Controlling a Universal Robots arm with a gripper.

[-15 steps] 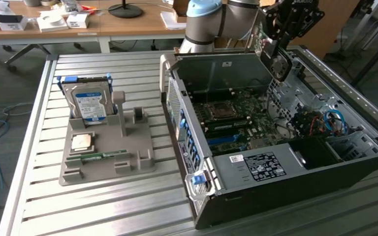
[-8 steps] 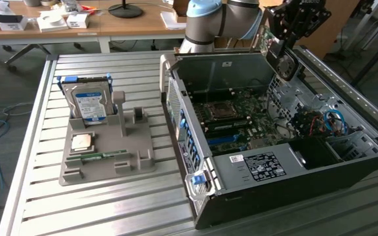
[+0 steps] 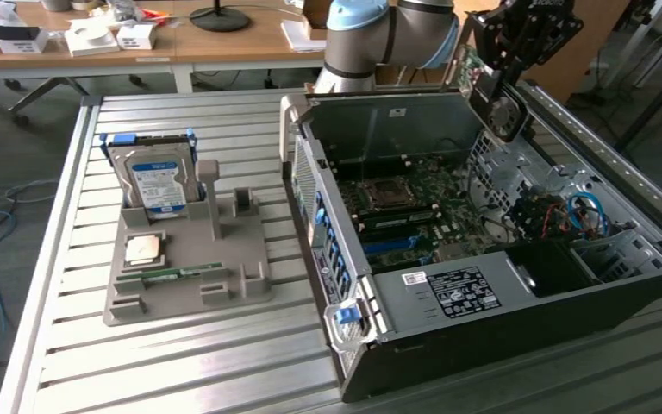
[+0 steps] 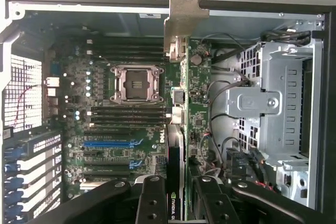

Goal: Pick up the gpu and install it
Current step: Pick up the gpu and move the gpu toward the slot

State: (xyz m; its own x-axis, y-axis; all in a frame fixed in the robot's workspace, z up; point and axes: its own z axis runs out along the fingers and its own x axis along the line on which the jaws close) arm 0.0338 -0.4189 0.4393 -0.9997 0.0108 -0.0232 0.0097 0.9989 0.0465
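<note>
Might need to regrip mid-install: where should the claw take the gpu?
By the long edge turned away from the motherboard, pinching both flat faces, coming from above the open case. The gpu is thin and hangs edge-on, bracket at one end; the claw holds it that way now.

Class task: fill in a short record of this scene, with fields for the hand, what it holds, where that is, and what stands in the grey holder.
Hand: black robot hand, shut on the card
Held: dark green gpu card with silvery metal bracket
Where: over the green motherboard in the open dark metal computer case
Holder: silver hard drive with blue-white label, upright in the grey plastic holder
</note>
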